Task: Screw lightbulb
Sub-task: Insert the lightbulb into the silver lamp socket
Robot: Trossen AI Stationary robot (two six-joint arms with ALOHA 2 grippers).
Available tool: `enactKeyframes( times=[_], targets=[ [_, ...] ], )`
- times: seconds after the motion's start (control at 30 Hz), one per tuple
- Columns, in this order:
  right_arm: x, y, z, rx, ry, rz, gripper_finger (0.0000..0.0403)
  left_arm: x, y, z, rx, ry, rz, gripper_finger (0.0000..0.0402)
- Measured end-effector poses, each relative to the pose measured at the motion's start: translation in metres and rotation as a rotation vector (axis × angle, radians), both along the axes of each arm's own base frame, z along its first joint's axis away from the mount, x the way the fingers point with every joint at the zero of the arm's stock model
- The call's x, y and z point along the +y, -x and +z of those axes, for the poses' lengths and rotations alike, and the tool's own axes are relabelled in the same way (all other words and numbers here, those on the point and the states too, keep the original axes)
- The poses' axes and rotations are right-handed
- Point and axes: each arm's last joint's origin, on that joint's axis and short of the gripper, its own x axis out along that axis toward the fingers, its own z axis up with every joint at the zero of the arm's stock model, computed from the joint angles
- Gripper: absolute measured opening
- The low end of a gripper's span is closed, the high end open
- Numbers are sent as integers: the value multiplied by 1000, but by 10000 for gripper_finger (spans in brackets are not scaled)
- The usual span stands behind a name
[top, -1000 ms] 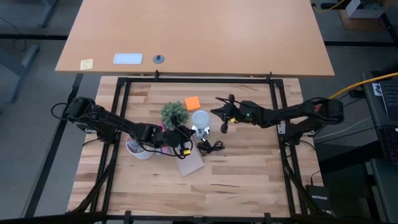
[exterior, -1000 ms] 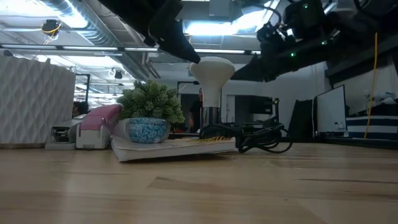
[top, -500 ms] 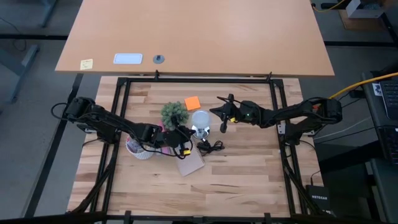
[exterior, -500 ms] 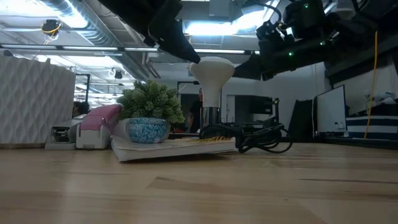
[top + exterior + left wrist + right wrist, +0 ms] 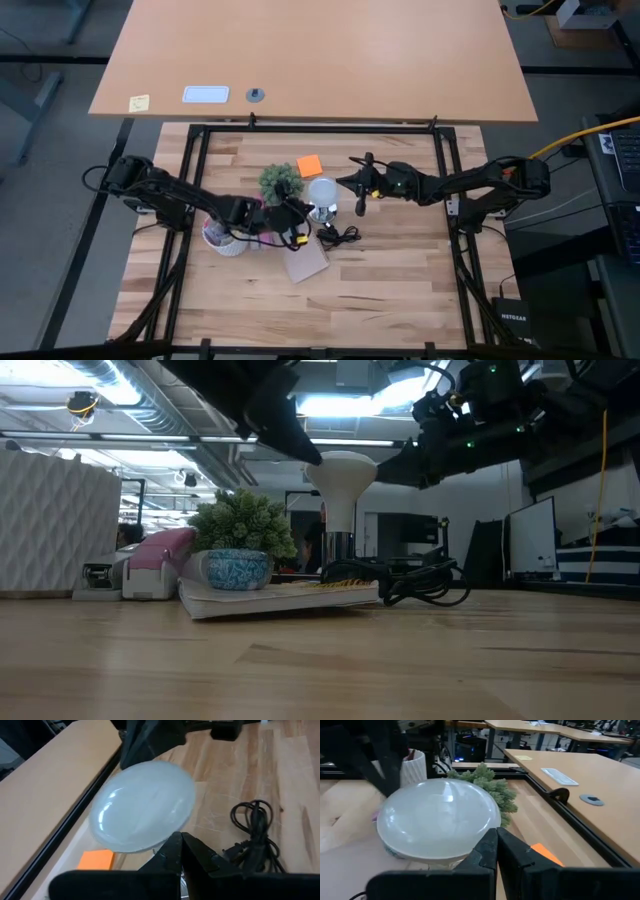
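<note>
I see the left end effector (image 5: 300, 222) has edged nearer the bulb (image 5: 322, 192), fingers closed, empty; right end effector (image 5: 358, 187) closed, beside it.

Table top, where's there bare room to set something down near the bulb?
The near half of the table is bare wood, as is the strip on the right arm's side. It is crowded around the lightbulb: plant, orange note, black cord, book, white cup.
</note>
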Motion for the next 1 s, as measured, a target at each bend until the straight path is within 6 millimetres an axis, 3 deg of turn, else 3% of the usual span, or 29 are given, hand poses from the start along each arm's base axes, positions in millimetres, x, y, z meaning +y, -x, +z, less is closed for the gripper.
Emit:
enactKeyframes(
  times=[0.37, 0.8, 1.0],
  targets=[
    [0, 0, -1, 3, -24, 18, 12, 13, -2, 0, 2, 4, 37, 0],
    [2, 0, -1, 8, -72, 82, 12, 14, -1, -1, 9, -3, 48, 0],
    [3, 0, -1, 9, -81, 124, 12, 16, 3, -4, 26, -10, 132, 0]
  ],
)
